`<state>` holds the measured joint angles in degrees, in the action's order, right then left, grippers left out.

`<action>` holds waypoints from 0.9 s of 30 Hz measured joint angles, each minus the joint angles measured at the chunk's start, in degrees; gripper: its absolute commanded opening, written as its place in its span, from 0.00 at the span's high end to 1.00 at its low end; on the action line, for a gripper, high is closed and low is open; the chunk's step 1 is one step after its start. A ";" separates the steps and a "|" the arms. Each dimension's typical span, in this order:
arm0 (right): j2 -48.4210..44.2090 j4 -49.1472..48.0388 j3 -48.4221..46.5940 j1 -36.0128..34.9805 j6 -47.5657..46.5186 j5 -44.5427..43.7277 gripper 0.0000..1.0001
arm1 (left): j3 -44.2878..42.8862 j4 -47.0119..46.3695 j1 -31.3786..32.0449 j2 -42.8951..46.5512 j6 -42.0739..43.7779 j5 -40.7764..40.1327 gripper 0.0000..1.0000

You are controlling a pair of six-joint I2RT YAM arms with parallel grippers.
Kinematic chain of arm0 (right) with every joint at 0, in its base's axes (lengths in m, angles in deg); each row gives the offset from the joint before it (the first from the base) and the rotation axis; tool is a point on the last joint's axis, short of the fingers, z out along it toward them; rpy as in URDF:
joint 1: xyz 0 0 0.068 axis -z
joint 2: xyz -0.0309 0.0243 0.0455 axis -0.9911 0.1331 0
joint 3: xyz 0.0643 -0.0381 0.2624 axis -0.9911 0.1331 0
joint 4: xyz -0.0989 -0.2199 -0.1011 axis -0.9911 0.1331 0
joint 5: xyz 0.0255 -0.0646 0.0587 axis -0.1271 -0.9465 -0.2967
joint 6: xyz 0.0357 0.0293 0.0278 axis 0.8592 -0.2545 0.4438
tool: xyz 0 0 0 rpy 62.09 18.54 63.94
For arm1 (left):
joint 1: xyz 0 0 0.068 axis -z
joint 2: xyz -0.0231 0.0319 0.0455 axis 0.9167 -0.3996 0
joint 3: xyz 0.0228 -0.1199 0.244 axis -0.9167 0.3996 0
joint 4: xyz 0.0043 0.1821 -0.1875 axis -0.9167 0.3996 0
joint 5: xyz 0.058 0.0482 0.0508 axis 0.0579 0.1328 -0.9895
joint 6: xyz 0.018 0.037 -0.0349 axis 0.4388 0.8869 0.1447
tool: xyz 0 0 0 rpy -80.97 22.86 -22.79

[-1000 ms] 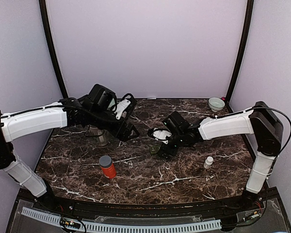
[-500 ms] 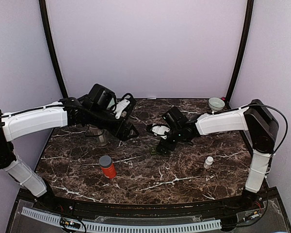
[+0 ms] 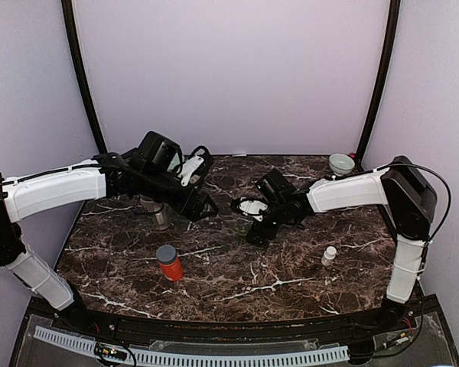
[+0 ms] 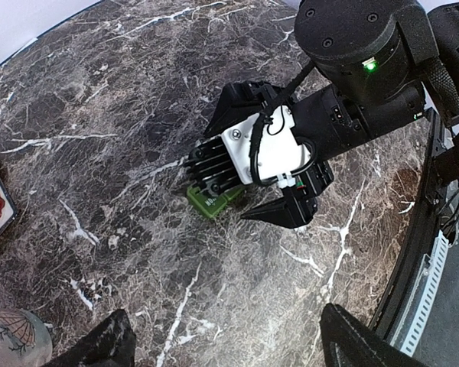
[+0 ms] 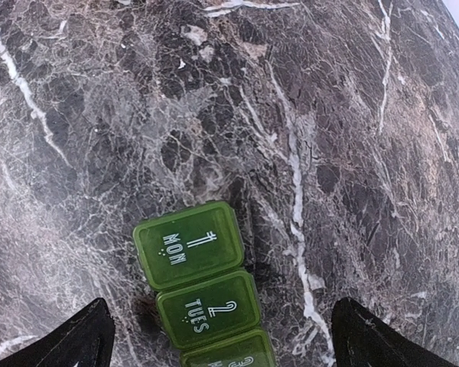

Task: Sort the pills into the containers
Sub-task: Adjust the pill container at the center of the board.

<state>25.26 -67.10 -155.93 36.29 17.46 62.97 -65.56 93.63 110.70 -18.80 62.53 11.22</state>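
**Two arms crowded over a shut pill box**

From above, we saw the left gripper (image 3: 205,206) and the right gripper (image 3: 252,232) hanging near each other over the middle of the table (image 3: 291,279). The green pill box (image 3: 242,226) was mostly hidden under the right one. The orange bottle (image 3: 168,262) stood toward the front and the small white bottle (image 3: 330,255) off to the right, both upright and well apart from the box. We judged that a reach toward the centre by either arm could knock the other.

In the left wrist view, that gripper's fingers (image 4: 99,348) stood spread wide with nothing between them. The right gripper covered most of the box, leaving one corner showing. A descent from there would likely have met the other arm, not the box.

In the right wrist view, the fingers (image 5: 76,340) were spread just as wide and gripped nothing. The box lay flat on the table beneath them, its MON and TUES lids shut (we saw no loose pills anywhere). We thought a careless squeeze could skid or twist the light box. Prying a lid while nothing pinned the box down might lift the whole thing.
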 measured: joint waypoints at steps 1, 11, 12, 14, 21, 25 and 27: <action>0.00 0.02 0.00 0.00 0.02 0.07 0.00 | 0.00 0.00 -0.07 0.00 0.00 0.09 0.14; 0.07 -0.04 0.00 0.00 0.15 -0.61 0.03 | 0.00 0.00 -0.17 0.00 0.00 0.42 0.15; 0.15 -0.09 0.00 0.02 0.11 -0.83 0.04 | 0.00 0.00 -0.22 0.00 0.00 0.42 0.15; 0.42 -0.11 0.00 0.07 -0.07 -1.42 0.06 | 0.00 -0.02 -0.28 0.00 0.00 0.42 0.15; 1.03 -0.81 0.39 1.51 -0.63 -1.73 0.20 | 0.02 -0.02 -0.31 0.00 0.00 0.44 0.16; 1.16 -0.96 0.48 2.27 -0.70 -1.27 0.28 | 0.13 -0.15 -0.59 0.00 0.00 0.59 0.16; 1.16 -1.05 0.48 2.36 -0.66 -0.61 0.32 | 0.35 -0.55 -0.74 0.00 0.00 0.98 0.16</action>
<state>26.42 -68.15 -155.45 38.65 16.80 62.36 -65.21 93.08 109.95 -18.80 62.53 12.20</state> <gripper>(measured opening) 0.734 0.840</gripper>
